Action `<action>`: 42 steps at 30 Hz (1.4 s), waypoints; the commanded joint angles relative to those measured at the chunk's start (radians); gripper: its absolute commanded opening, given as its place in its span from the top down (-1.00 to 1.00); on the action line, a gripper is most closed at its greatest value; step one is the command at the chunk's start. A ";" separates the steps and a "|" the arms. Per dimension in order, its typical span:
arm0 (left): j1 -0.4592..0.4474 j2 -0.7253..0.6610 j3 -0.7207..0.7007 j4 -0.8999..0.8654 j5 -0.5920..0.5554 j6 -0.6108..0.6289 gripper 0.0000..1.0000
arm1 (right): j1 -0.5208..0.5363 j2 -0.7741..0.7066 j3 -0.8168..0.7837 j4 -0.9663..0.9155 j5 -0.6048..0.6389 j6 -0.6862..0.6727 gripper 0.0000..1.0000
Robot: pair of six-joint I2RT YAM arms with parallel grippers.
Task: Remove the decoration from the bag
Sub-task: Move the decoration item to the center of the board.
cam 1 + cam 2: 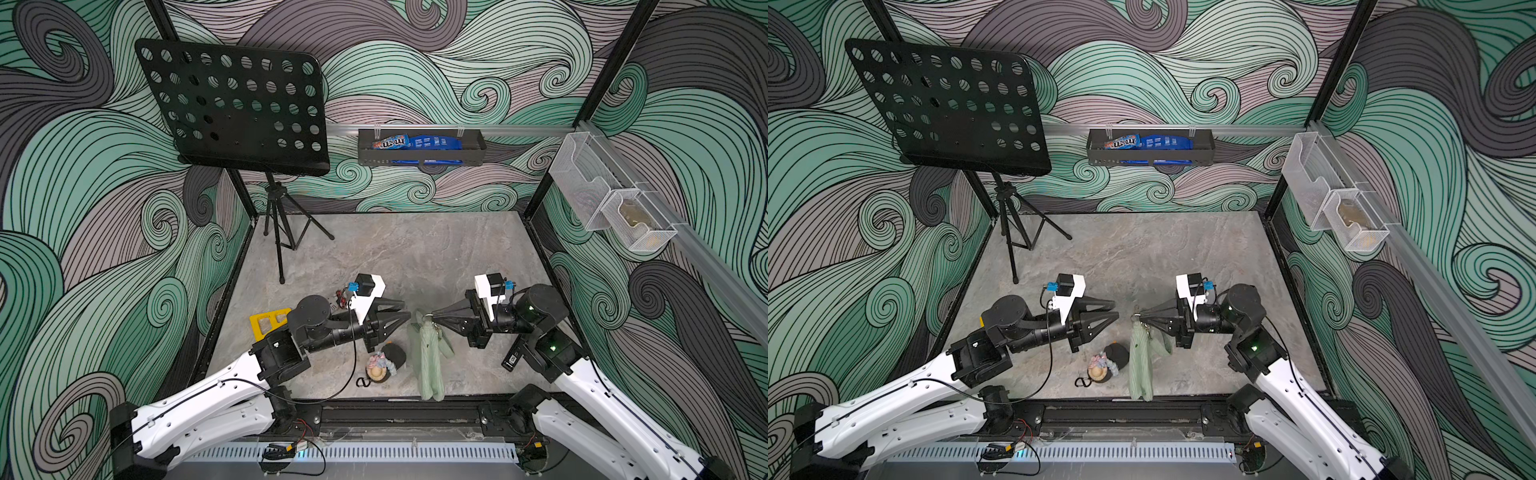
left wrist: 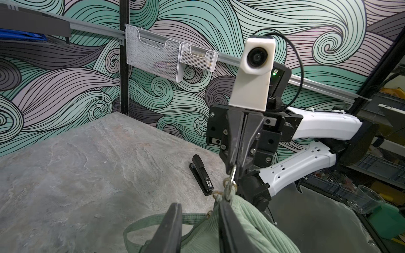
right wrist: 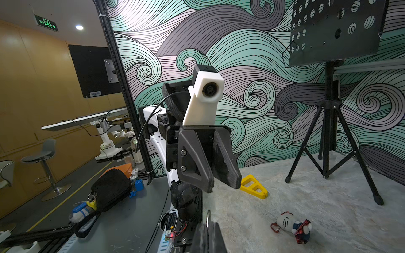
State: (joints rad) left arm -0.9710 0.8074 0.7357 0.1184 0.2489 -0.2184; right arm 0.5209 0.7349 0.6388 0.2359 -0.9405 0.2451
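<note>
Pinching the metal ring (image 2: 232, 174) atop the sage-green bag (image 1: 428, 365), the right gripper (image 1: 434, 316) is clamped tight. The bag dangles below it, over the front of the table (image 1: 395, 249). The left gripper (image 1: 408, 311) hovers just beside, jaws partly parted, holding nothing. The plush charm (image 1: 377, 368) lies on the table next to the bag.

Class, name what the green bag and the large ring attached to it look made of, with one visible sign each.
Bag: soft ribbed fabric, likely corduroy, matte; fine parallel ridges, limp folds. Ring: likely metal, polished; silvery with bright glints.
</note>
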 commanded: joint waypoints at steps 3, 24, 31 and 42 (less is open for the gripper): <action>0.002 -0.019 -0.018 -0.014 -0.040 0.020 0.38 | -0.011 0.004 0.016 0.021 0.003 -0.004 1.00; 0.002 -0.039 -0.242 -0.332 -0.032 -0.188 0.34 | -0.188 -0.036 0.030 -0.056 0.214 0.066 1.00; -0.005 -0.040 -0.340 -0.348 0.077 -0.300 0.31 | -0.193 -0.036 0.068 -0.160 0.309 0.006 1.00; -0.005 0.121 -0.323 -0.367 -0.008 -0.335 0.17 | -0.199 -0.067 0.076 -0.178 0.338 0.001 1.00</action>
State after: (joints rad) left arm -0.9714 0.8906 0.3729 -0.2428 0.2684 -0.5411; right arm 0.3294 0.6796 0.6800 0.0570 -0.6186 0.2634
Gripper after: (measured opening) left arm 0.408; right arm 0.046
